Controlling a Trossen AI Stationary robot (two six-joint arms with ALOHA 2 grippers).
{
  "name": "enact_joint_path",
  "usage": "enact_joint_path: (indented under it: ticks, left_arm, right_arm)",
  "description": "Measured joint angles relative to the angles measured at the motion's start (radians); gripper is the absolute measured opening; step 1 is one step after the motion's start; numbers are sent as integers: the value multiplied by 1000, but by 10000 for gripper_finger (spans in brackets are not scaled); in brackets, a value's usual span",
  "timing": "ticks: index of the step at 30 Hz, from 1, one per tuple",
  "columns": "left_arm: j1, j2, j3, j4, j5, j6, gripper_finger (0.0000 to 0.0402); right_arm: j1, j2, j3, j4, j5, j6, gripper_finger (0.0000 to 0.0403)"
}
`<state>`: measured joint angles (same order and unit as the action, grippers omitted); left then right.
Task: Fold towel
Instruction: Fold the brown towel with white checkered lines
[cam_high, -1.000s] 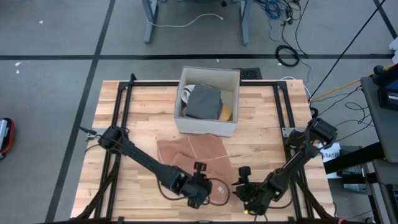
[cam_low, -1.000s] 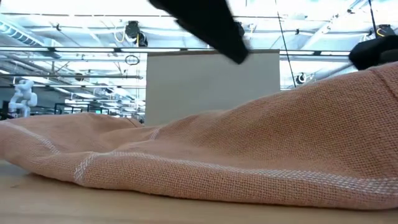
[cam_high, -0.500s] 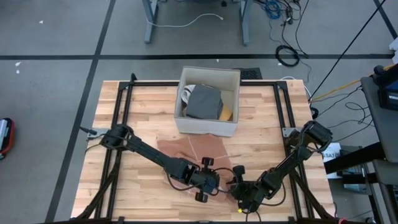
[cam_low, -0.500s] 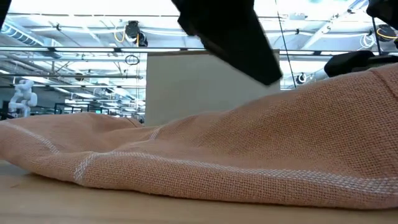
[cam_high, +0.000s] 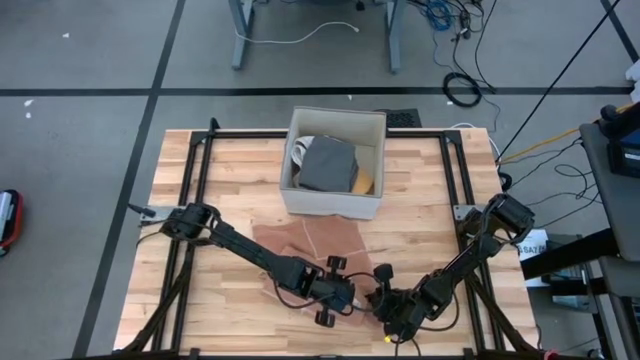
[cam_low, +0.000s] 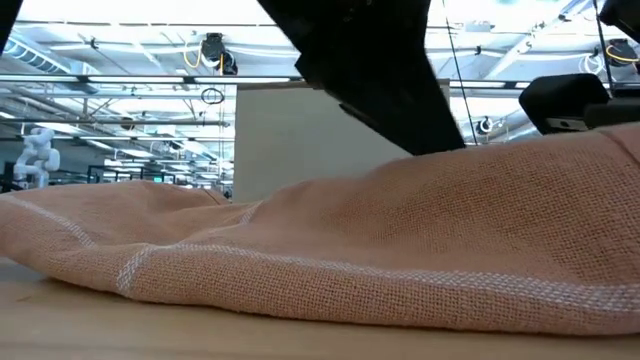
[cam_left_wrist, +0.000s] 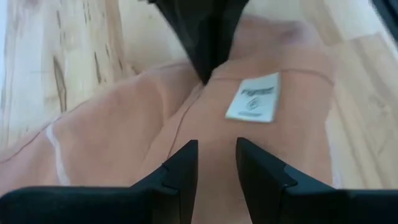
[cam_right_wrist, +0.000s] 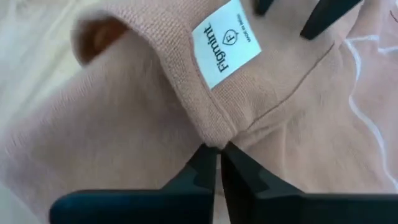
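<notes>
High view: the pink towel (cam_high: 310, 240) lies lower centre of the counter (cam_high: 230, 170), both grippers meeting at its near edge. Right wrist view: the right gripper (cam_right_wrist: 219, 163), jaws clamped on the towel's hem fold below the white label (cam_right_wrist: 225, 45). Left wrist view: the left gripper (cam_left_wrist: 216, 163), jaws apart over the cloth.

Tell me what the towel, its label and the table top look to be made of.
Towel: woven cloth, matte, probably cotton; coarse weave shows.
Label: smooth white fabric or satin tag, printed text.
Table top: light wood planks, grain and joints visible, finish unclear.
</notes>
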<state>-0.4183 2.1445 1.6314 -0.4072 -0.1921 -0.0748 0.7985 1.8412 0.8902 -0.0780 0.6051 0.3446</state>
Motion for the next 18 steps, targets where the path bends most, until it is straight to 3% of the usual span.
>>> enact_joint_path:
  ticks: [5, 10, 16, 18]
  left_arm:
    - [10, 0, 0, 45, 6, 1, 117]
    - [47, 0, 0, 102, 54, 1, 117]
    - [84, -5, 0, 137, 92, 14, 117]
    - [99, -13, 0, 147, 160, 31, 117]
  right_arm:
    - [22, -35, 2, -109, 30, 4, 2]
    - [63, -103, 54, -322, 170, 15, 1]
    - [124, -132, 101, -354, 187, -146, 0]
    - [140, -132, 107, -355, 181, -183, 0]
